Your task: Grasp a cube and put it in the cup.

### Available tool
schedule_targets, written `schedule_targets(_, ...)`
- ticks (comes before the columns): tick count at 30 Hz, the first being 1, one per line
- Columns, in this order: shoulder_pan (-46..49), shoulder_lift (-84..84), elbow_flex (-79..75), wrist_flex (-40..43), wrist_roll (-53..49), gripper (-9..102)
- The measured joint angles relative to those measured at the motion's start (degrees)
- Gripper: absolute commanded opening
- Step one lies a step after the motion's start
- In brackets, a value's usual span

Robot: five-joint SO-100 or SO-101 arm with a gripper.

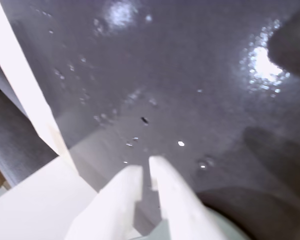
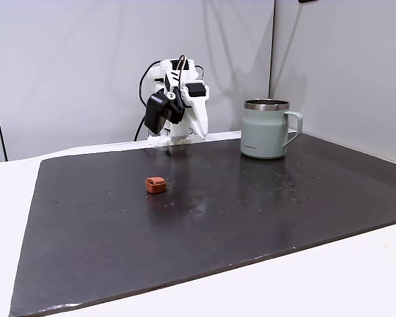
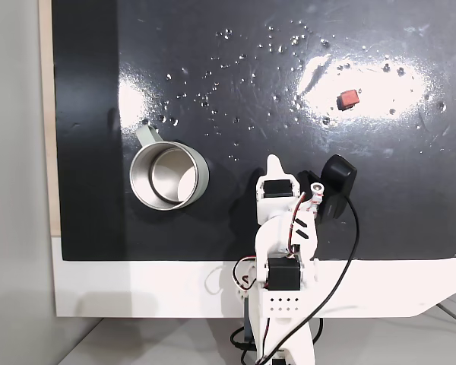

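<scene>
The small reddish-orange cube lies alone on the dark mat, left of centre in a fixed view and at the upper right from above. The pale grey-green cup stands upright at the mat's back right, its steel inside seen from above, handle pointing away from the arm. My gripper hangs folded at the back edge of the mat, between cube and cup and well apart from both. In the wrist view its white fingers are shut with nothing between them, just above the mat.
The dark mat lies on a white table. The arm's base sits on the white strip behind the mat, trailing a black cable. Grey walls stand close behind the arm and the cup.
</scene>
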Motion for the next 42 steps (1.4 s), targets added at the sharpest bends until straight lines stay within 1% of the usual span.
schedule_targets(4, 0.97, -0.26, -6.59, 2.46, 0.0, 0)
schedule_targets(7, 0.53, -3.43, -12.92, 4.04, 0.0, 0)
schedule_targets(15, 2.81, -17.58, -30.32, 8.53, -0.26, 0)
schedule_targets(26, 10.63, -37.71, -52.56, 16.35, -6.5, 0)
schedule_targets(36, 19.16, -59.24, -67.68, 16.96, -13.27, 0)
schedule_targets(42, 21.71, -73.92, -78.05, 18.46, -17.05, 0)
